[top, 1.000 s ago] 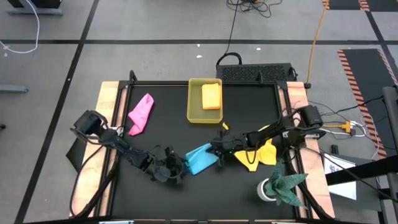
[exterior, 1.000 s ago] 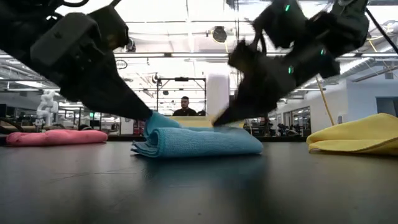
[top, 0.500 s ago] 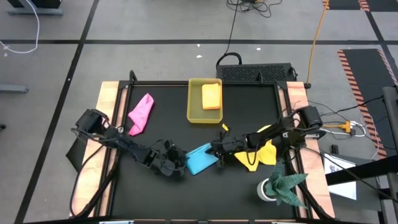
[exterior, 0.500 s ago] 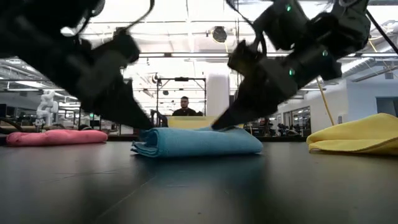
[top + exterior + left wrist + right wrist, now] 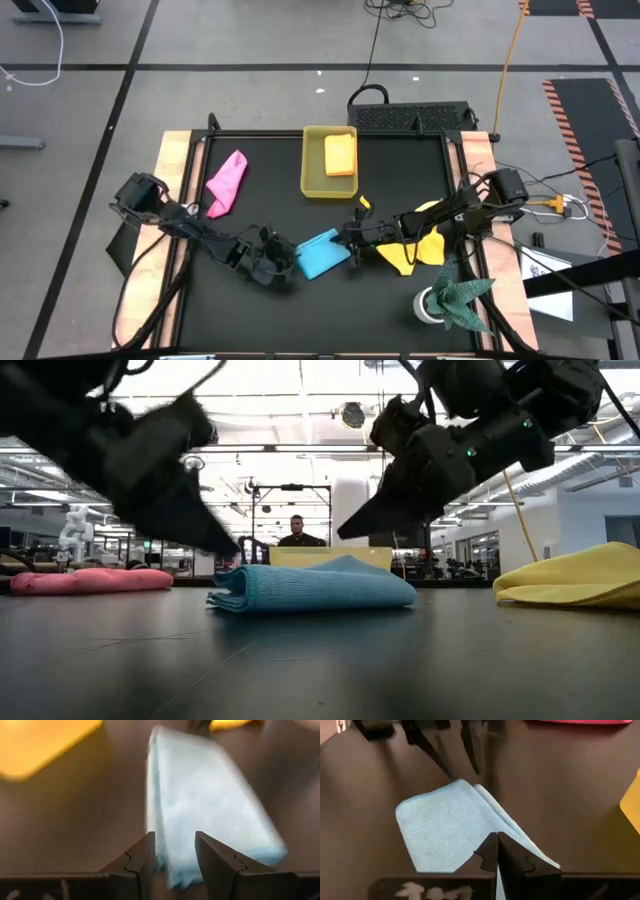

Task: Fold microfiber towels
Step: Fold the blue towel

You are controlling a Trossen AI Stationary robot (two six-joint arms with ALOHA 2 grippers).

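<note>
Folded light blue towel (image 5: 323,256) lies between both grippers.
Left gripper (image 5: 281,268), jaws parted and empty, at its left end; right gripper (image 5: 349,237), jaws closed, above its right end.

grey floor (image 5: 250,40) with dark lines; bright ceiling lights (image 5: 300,380) overhead.

Light blue towel (image 5: 322,255): folded into a flat layered rectangle, front middle of the tabletop. Pink towel (image 5: 227,182): bunched in a long crumpled strip, back left. Yellow towel (image 5: 415,247): loosely heaped, unfolded, right of the blue one and apart from it. Orange towel (image 5: 340,153): folded neat rectangle lying in the yellow tray (image 5: 311,170), back middle.
</note>
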